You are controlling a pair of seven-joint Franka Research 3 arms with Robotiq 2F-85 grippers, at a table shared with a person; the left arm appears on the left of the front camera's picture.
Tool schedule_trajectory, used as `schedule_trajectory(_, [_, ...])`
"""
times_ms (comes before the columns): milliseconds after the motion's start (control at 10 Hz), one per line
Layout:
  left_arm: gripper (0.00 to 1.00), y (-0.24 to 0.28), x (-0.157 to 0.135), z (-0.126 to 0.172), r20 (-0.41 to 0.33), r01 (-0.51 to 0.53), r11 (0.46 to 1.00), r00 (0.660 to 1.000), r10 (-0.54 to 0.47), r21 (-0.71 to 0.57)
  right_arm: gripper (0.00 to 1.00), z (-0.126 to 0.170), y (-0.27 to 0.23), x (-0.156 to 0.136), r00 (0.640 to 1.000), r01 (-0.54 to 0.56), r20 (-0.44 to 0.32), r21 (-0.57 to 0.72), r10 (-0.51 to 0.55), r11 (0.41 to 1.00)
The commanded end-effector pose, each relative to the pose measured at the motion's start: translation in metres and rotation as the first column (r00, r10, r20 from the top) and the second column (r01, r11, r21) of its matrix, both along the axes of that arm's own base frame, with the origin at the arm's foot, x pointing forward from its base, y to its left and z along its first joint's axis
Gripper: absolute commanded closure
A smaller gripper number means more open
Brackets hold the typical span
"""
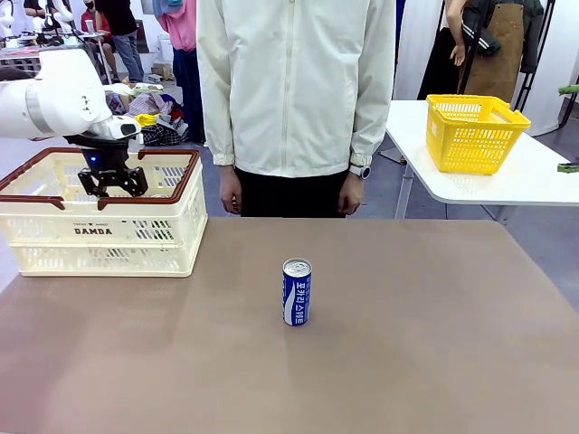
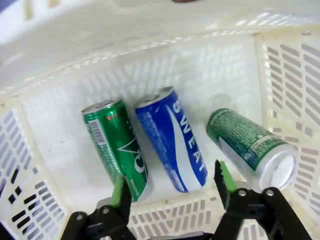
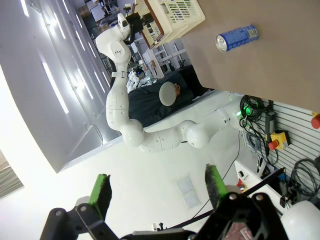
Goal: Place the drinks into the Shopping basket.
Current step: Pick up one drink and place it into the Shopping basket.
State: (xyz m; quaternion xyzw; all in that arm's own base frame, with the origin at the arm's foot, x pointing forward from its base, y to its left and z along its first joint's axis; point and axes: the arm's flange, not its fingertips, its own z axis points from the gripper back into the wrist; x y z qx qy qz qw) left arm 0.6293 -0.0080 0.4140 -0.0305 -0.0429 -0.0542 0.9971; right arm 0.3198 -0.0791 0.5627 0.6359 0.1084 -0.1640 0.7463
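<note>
The left gripper (image 1: 112, 183) hangs over the Shopping basket (image 1: 54, 238), its jaws spread apart and holding nothing. From its wrist, the green-padded fingers (image 2: 221, 178) stand wide above the basket floor, where a blue-and-white drink can (image 2: 172, 140) lies on its side between two green cans, one (image 2: 116, 147) just beside it and the other (image 2: 252, 147) a little apart near the slotted wall. The right gripper (image 3: 157, 194) is open too, empty, pointed away from the table toward the room. A second blue-and-white can (image 1: 297, 292) stands upright near the middle of the brown table (image 1: 434, 344), well apart from the basket. A person in a pale jacket (image 1: 294, 86) stands at the far edge, hands down. A yellow basket (image 1: 474, 132) sits on a white side table (image 1: 534, 176).
</note>
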Motion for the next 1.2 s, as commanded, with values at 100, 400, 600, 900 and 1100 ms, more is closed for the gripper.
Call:
schedule_trajectory(100, [0.0,0.006,-0.004,0.009,0.029,-0.011,1.0,1.0,0.012,-0.016,0.0,0.005,-0.001,0.002,1.0,-0.006,0.005,0.015,0.006,1.0])
schedule_trajectory(400, [0.0,0.016,-0.01,0.03,0.044,0.001,0.998,0.999,0.001,-0.056,0.0,0.005,-0.001,0.002,1.0,-0.006,0.005,0.015,0.006,1.0])
schedule_trajectory(600, [0.0,0.026,-0.029,0.083,0.142,0.092,0.98,0.988,-0.067,-0.177,0.0,0.005,-0.001,0.002,1.0,-0.006,0.005,0.015,0.006,1.0])
schedule_trajectory(900, [0.0,0.044,-0.085,0.167,0.173,0.196,0.903,0.975,-0.139,-0.381,0.0,0.005,-0.001,0.002,1.0,-0.006,0.005,0.015,0.006,1.0])
schedule_trajectory(1100, [0.0,0.053,-0.14,0.193,0.234,0.173,0.771,0.972,-0.032,-0.613,0.0,0.005,-0.001,0.002,1.0,-0.006,0.005,0.015,0.006,1.0])
